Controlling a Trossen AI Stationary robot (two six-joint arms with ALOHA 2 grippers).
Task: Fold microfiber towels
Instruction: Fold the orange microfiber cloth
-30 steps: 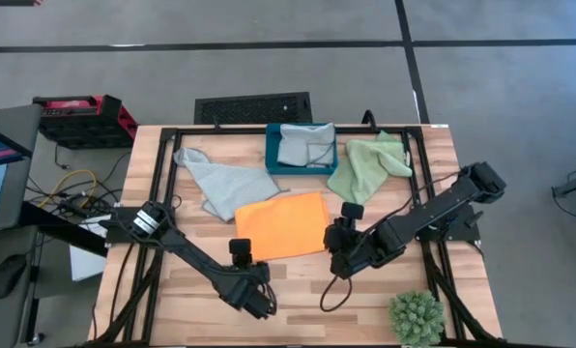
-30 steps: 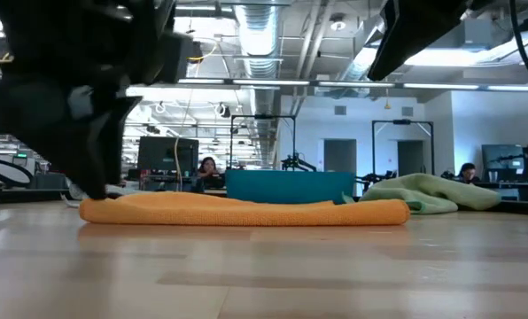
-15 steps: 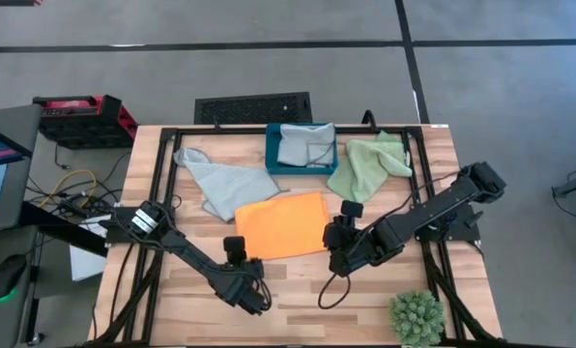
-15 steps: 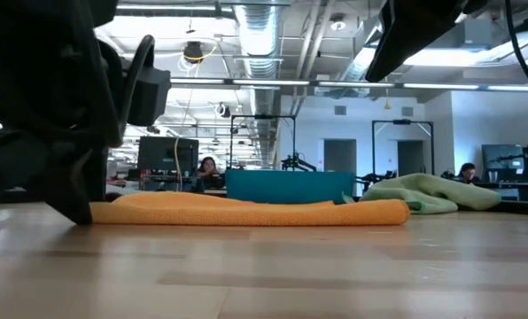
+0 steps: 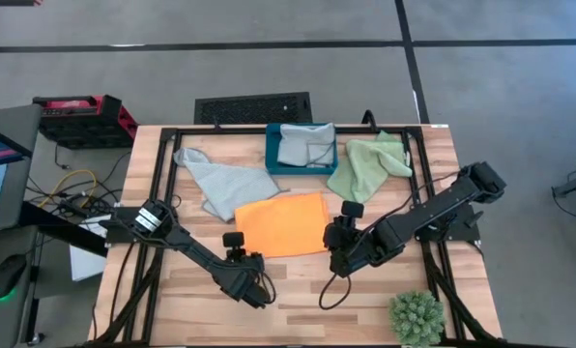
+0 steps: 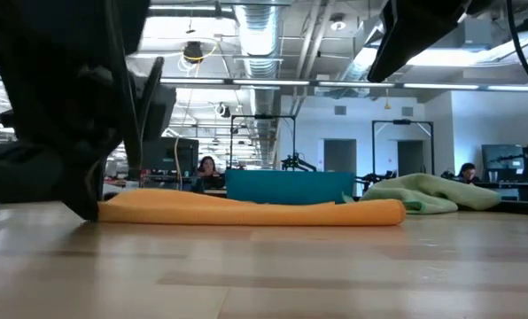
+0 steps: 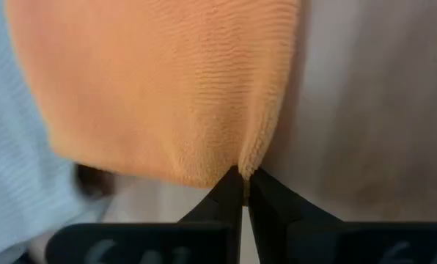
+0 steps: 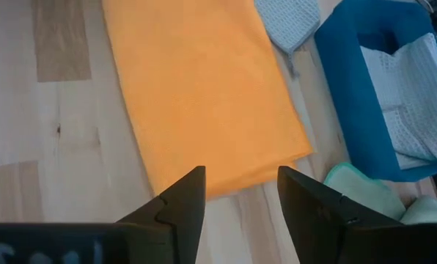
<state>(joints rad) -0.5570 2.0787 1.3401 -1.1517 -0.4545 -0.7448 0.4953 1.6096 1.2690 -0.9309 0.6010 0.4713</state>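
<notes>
**Left gripper pinches the orange towel's near corner**

The wooden table (image 5: pixel 172 290) carries everything. The orange towel (image 5: pixel 282 224) lies flat at its middle. A blue-grey towel (image 5: pixel 220 183) sprawls toward the far left, a green towel (image 5: pixel 370 164) toward the far right, and a second blue-grey towel (image 5: pixel 303 145) sits in the teal box (image 5: pixel 272 155) at the far edge. The left gripper (image 7: pixel 244 180) has its fingers pressed together on the orange towel's near left corner. The right gripper (image 8: pixel 240 192) hangs over its near right corner, fingers spread.
</notes>
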